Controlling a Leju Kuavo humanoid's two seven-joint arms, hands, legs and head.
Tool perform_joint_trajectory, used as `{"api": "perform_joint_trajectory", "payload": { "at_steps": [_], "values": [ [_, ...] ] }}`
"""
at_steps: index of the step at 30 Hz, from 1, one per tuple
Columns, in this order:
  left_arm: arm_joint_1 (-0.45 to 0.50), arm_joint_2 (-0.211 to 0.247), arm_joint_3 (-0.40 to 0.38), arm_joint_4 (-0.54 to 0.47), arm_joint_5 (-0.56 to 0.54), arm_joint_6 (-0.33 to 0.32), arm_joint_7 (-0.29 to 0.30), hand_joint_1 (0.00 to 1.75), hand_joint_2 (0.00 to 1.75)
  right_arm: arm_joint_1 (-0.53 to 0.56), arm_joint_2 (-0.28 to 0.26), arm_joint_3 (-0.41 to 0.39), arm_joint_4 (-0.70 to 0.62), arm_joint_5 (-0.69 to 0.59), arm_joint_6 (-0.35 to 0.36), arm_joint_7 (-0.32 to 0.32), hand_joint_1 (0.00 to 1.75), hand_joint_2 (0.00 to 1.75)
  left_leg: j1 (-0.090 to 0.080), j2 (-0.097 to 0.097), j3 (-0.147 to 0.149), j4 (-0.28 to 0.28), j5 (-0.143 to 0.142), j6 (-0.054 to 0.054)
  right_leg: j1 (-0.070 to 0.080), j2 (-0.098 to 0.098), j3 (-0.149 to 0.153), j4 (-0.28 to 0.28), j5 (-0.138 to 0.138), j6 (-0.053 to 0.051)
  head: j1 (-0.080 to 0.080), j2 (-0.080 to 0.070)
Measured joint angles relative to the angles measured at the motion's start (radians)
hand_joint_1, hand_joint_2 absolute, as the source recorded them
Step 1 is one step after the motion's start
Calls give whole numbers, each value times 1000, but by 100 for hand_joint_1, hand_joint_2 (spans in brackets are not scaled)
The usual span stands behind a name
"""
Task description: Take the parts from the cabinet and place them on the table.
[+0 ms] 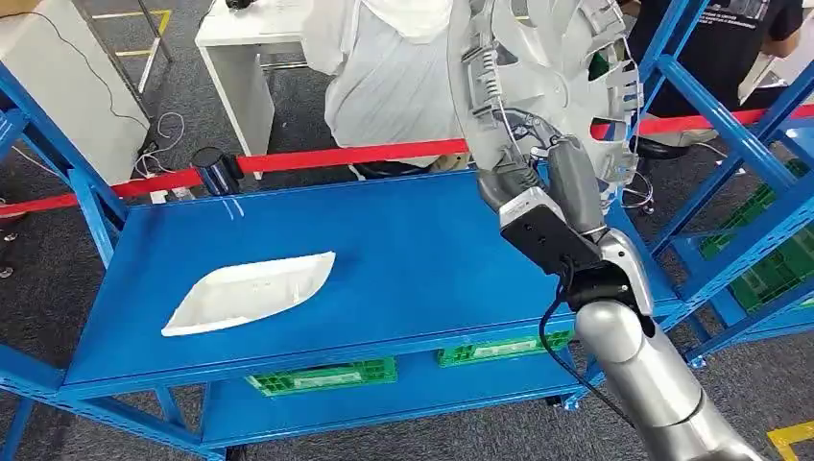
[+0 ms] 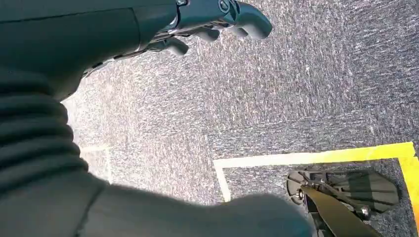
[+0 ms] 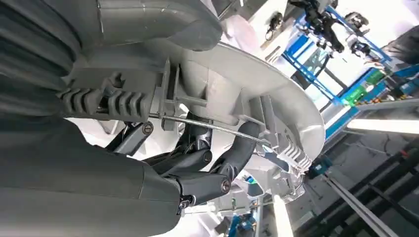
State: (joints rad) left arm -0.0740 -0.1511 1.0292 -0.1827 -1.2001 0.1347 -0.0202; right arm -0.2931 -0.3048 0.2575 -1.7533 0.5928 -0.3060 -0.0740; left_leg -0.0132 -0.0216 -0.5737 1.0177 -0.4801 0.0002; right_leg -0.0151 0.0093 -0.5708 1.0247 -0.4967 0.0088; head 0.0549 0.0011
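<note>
The floor [image 1: 288, 125] is grey carpet tile, marked with yellow tape lines [image 2: 316, 157] and crossed by loose cables [image 1: 163, 144]. A red barrier belt [image 1: 326, 157] runs from a black post [image 1: 213, 169] across the space behind a blue steel shelf unit [image 1: 96, 379], which carries green crates [image 1: 322, 376] on its lower level; a second blue rack [image 1: 730, 192] with more green crates stands to the right. Behind the belt stand a white desk [image 1: 240, 58] and a beige cabinet [image 1: 67, 86], with two people near them, and bright light falls across the area from the far side.
</note>
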Motion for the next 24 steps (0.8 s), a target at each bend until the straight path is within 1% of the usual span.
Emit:
{"api": "perform_joint_trajectory", "payload": {
  "at_steps": [9, 15, 18, 21, 24],
  "values": [
    [-1, -1, 2, 0, 9, 6, -11, 0, 175, 35, 1, 17, -45, 35, -18, -5, 175, 175, 0, 0, 0, 0, 0, 0, 0, 0, 0, 0, 0, 0, 0, 0],
    [-1, -2, 25, 0, 45, 11, -23, 0, 175, 41, 10, 34, -53, 47, -17, -4, 175, 175, 0, 0, 0, 0, 0, 0, 0, 0, 0, 0, 0, 0, 0, 0],
    [-1, -2, 41, 0, 58, 13, 6, 0, 175, 63, 26, 51, -72, 82, -22, 5, 175, 175, 0, 0, 0, 0, 0, 0, 0, 0, 0, 0, 0, 0, 0, 0],
    [-1, -2, 50, 0, 62, 21, -3, 0, 175, 94, 37, 63, -97, 108, -28, 19, 175, 175, 0, -1, 0, 0, 0, 0, 0, -1, 0, 0, 0, 0, 0, 0],
    [-1, -2, 58, 0, 63, 0, 4, 0, 175, 119, 39, 70, -116, 122, -37, 33, 175, 175, 0, -1, 0, 0, 0, 0, 0, -1, 0, 0, 0, 0, 0, 0]
  ]
}}
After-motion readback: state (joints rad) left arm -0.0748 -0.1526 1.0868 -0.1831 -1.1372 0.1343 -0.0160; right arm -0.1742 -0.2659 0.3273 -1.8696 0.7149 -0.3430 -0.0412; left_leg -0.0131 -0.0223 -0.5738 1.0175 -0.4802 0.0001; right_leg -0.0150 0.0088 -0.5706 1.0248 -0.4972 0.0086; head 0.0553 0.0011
